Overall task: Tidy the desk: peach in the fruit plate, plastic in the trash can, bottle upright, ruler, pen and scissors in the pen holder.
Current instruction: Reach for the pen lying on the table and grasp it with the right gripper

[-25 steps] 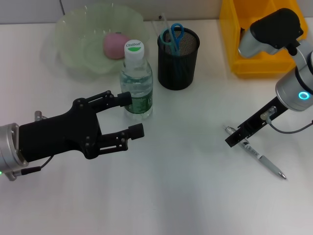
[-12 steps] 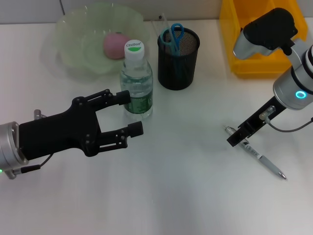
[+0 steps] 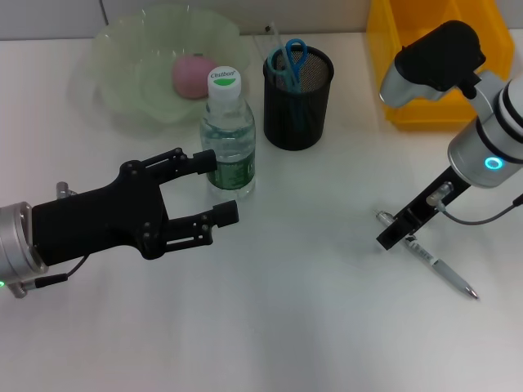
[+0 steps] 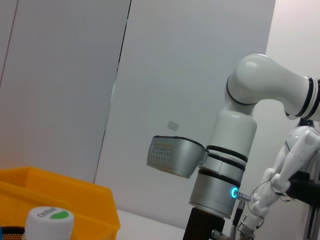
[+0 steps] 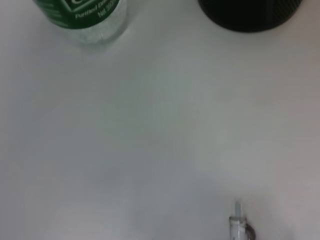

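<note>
Head view: pen (image 3: 431, 263), white barrel with silver tip, lies flat on desk (image 3: 310, 327), right gripper (image 3: 394, 231) directly over its clip end; can't tell its finger state. Left gripper (image 3: 216, 188) spread wide beside upright bottle (image 3: 228, 137). Left wrist: bottle cap, yellow bin, right arm and wall. Right wrist: pen end (image 5: 239, 226) at frame edge.

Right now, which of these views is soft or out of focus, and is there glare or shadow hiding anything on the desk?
Right wrist view: soft throughout, the bottle label and the pen tip smeared. Head view: sharp, even light, only faint shadows beside the holder and under the left tool; nothing hidden by glare. Left wrist view: looks off the desk at a plain wall, the bottle cap slightly soft.
</note>
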